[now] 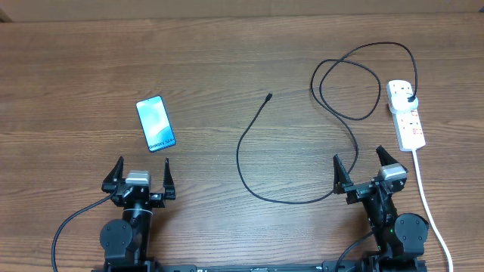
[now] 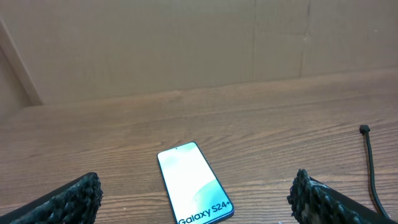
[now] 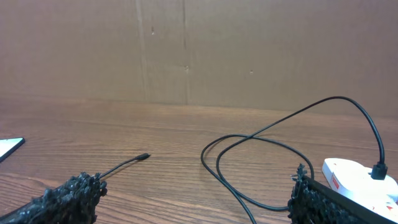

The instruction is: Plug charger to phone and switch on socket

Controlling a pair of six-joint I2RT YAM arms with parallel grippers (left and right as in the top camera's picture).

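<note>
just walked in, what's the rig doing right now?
Nothing is being handled yet. The left tool and right tool are both open and empty, pulled back at the near edge. The phone lies screen-up ahead of the left tool. The charger has its plug in the socket. Its tip lies loose to the phone's right, well apart from it. The switch state can't be made out.

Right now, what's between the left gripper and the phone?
Nothing: only bare table separates the left gripper from the phone, clearest in the overhead view.
</note>
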